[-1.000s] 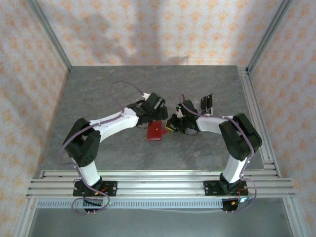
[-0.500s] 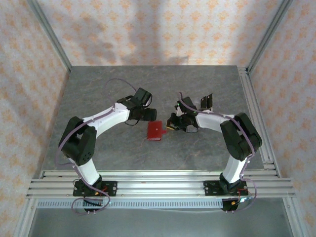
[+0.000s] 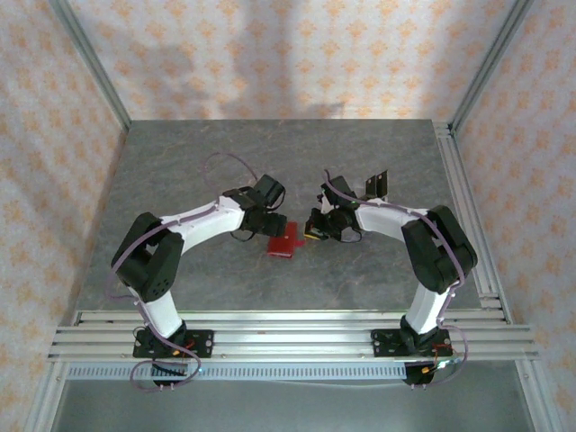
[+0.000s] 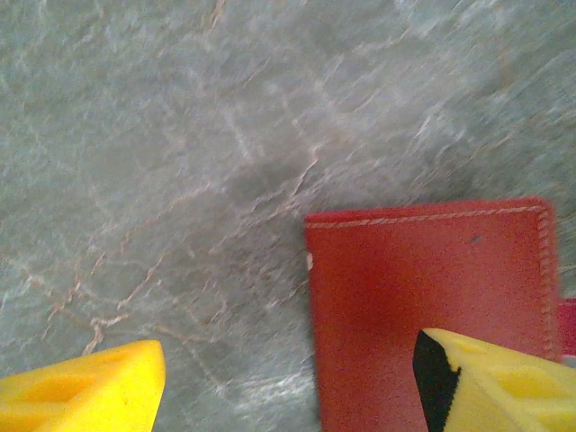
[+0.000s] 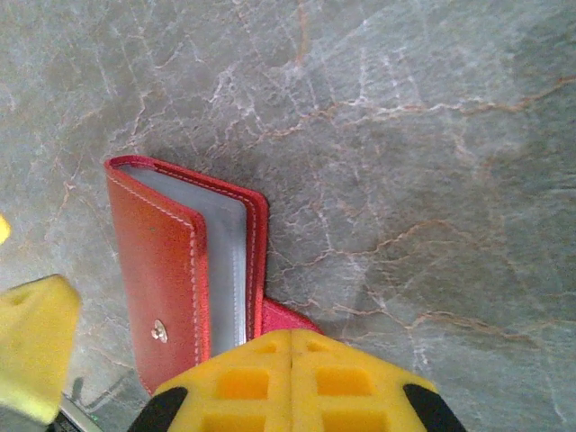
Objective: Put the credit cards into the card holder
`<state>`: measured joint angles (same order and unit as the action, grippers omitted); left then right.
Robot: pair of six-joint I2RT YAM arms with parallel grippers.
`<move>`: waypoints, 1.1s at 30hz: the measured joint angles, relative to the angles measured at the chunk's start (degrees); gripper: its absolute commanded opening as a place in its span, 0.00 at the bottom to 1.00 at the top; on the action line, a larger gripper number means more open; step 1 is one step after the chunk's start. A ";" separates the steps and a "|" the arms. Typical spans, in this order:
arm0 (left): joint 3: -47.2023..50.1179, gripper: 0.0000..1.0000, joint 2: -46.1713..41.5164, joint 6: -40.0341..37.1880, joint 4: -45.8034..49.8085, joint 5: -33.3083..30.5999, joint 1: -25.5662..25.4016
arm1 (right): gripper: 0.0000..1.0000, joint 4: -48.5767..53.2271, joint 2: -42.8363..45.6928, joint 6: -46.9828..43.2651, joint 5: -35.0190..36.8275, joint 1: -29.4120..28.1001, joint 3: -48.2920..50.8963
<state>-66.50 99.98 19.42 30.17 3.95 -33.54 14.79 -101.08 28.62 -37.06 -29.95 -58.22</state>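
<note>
Meanwhile left hand (image 4: pixel 283 382) spread empty over card holder (image 4: pixel 423 297) edge; right hand (image 5: pixel 290 346) closed at its tab (image 5: pixel 286 317).

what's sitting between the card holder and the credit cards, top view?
In the top view, the right claw lies between card holder and credit cards.

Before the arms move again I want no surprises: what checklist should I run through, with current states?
1. The card holder lies on the table: ok.
2. It is opened wide: not ok, only ajar.
3. The left gripper open over its edge: ok.
4. The right gripper shut at the snap tab: ok; gripping it: cannot tell.
5. The credit cards in a gripper: not ok, they sit farther back on the table.
</note>
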 measured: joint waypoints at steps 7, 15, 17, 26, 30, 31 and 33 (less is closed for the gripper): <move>2.75 0.73 0.87 0.44 0.13 -2.80 -1.01 | 0.18 2.38 0.00 -1.22 1.57 -0.55 -1.14; 4.37 0.73 0.96 1.70 -1.05 -3.23 -1.73 | 0.07 5.03 0.61 -2.29 3.17 -0.68 -1.55; 4.42 0.73 0.96 1.73 -1.09 -3.37 -1.73 | 0.01 5.35 0.98 -2.58 3.23 -0.76 -1.60; 5.97 0.72 0.96 3.65 -3.15 -3.43 -2.05 | 0.00 5.31 1.27 -2.25 2.67 -1.22 -1.60; 6.69 0.72 0.96 4.76 -4.33 -3.98 -2.49 | 0.00 4.70 1.27 -0.90 1.64 -1.73 -1.95; 6.86 0.72 0.94 4.94 -4.59 -4.04 -2.54 | 0.00 4.68 1.27 -0.63 1.38 -1.97 -2.34; 7.08 0.72 0.94 5.20 -5.03 -4.04 -2.56 | 0.00 4.48 1.18 -0.15 1.03 -2.54 -3.34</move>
<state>-59.42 100.92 24.62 25.15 -0.10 -36.10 19.27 -99.90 28.47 -36.03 -32.49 -61.56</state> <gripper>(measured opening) 0.723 0.040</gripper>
